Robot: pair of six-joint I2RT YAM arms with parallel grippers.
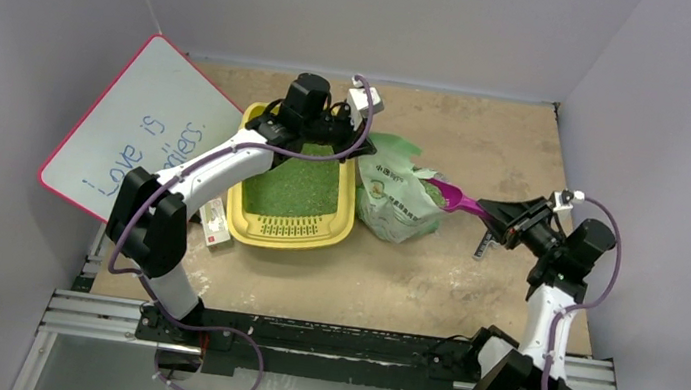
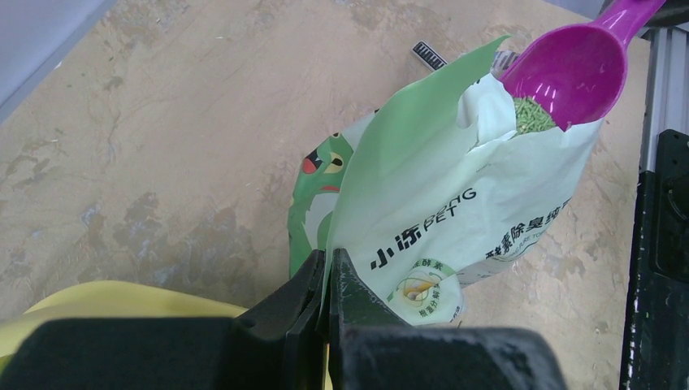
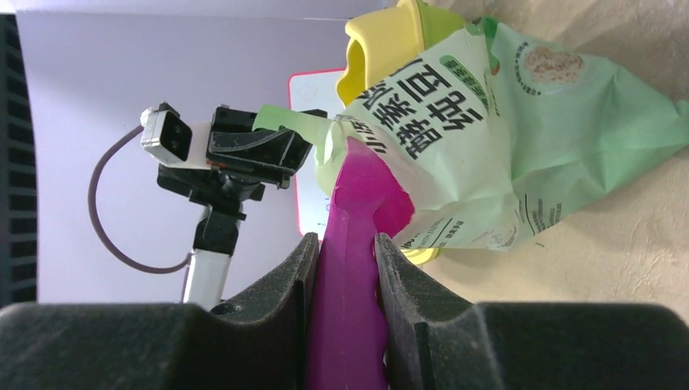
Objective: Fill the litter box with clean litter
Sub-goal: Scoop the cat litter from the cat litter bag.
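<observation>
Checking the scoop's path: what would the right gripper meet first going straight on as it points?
Probably the litter bag: the right gripper, shut on the purple scoop, points into its open mouth.

This is a robotics lab test cell. A scuffed wooden table (image 1: 472, 272) is boxed in by plain pale walls (image 1: 396, 10) behind and beside it. A metal rail (image 1: 341, 348) along the table's near edge carries the left arm (image 1: 215, 163) and right arm (image 1: 547, 317). A handwritten whiteboard (image 1: 143, 128) leans at the table's left.

Scuffed tan tabletop (image 1: 489, 143) — yellow litter box (image 1: 349, 218), green bag (image 1: 398, 207) right beside it, small white carton (image 1: 214, 223) on the other side.
</observation>
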